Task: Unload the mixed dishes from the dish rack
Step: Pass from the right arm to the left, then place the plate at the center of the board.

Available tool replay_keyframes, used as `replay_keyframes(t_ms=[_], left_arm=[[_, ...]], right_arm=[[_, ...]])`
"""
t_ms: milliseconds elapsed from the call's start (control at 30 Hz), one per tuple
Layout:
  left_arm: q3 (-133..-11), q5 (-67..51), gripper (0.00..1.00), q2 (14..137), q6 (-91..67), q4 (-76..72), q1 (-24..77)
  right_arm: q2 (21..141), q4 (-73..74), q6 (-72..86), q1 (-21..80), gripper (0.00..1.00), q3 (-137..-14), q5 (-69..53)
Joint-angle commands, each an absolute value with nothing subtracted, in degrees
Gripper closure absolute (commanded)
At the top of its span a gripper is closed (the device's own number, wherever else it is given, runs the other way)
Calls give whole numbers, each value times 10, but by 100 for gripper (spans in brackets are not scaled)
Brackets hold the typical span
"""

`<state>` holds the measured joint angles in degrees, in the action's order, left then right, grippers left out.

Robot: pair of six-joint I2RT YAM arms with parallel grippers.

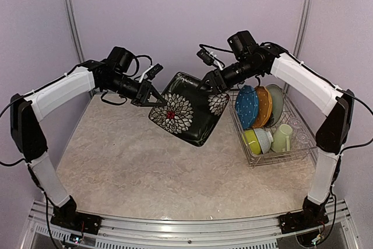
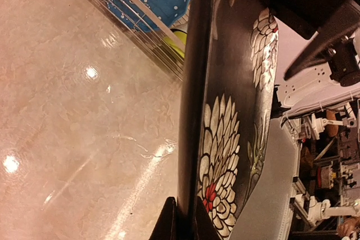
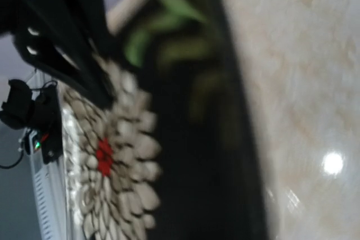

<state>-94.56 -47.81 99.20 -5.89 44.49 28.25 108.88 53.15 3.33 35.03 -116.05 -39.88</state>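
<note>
Currently black square plate (image 1: 185, 112) hangs tilted in mid-air over the bench (image 1: 116, 161) back-centre, clear of dish rack (image 1: 274, 157) by the right edge. L tool (image 1: 152, 98) pinches its left corner, fingers (image 2: 169, 224) astride the rim. R tool (image 1: 211, 84) is opening at the upper-right edge; that wrist view is blurred. Blue dotted plate (image 1: 247, 106), orange plate (image 1: 263, 106), mug (image 1: 282, 137) sit in rack.

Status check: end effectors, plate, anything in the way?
Left end effector shut on black square plate at its left corner, right end effector opening at opposite edge. Plate airborne, tilted, outside dish rack. Nothing blocking below it.
</note>
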Motion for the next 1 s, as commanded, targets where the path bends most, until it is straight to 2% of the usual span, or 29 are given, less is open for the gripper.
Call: replay_keyframes(t_ms=[0,67,133,167,400,967], left_arm=[[-924,-542,100,995,-190,366,240],[-911,-561,100,996,-210,355,223],[-890,-571,100,992,-227,335,212],[-879,-573,100,990,-236,324,206],[-848,-574,100,1003,-283,268,152],[-917,-460,100,1170,-349,254,113]], right_arm=[[1068,456,53,352,35,-1154,-370],[1058,446,63,344,26,-1149,-338],[1042,430,75,330,5,-1142,-314],[1032,420,83,322,1,-1136,-304],[966,363,114,272,1,-1084,-245],[899,340,134,262,1,-997,-199]])
